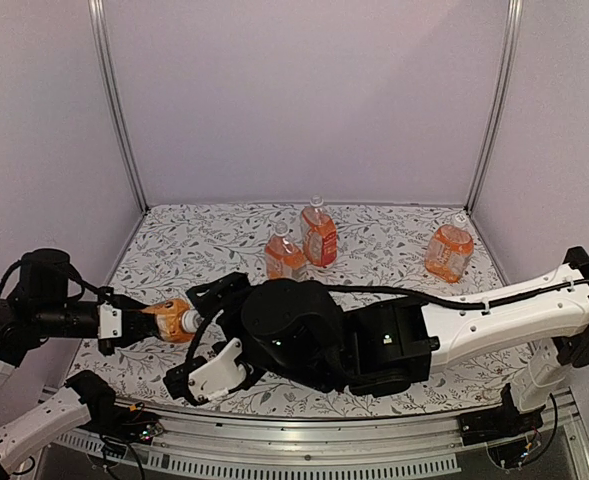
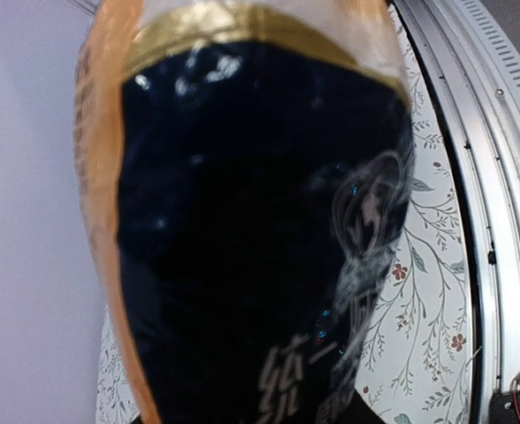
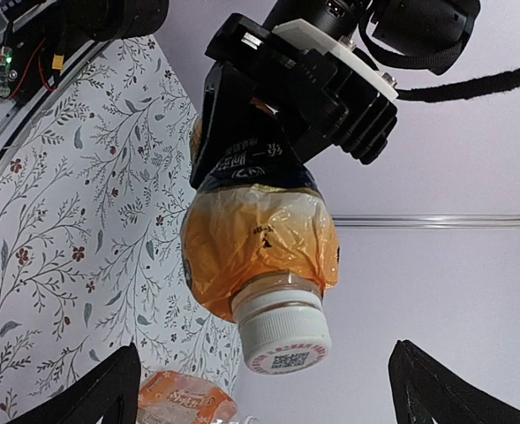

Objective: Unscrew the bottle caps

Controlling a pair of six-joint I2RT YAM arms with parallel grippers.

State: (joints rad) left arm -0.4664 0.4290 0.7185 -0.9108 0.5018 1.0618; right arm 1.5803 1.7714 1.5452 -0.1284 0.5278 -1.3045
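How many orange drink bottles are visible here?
4. Two bottles stand close together at the far middle of the table, a third bottle stands at the far right, and the left hand holds the fourth bottle sideways. The right arm could hide more.

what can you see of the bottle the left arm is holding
The bottle is clear plastic holding orange drink, with a black-and-orange label edged in gold and a crinkled, film-wrapped shoulder. Its white ribbed cap is on, with a printed code on top. The bottle lies sideways, its body clamped in the left gripper and its neck pointing at the right gripper, whose open fingers flank the cap without touching it.
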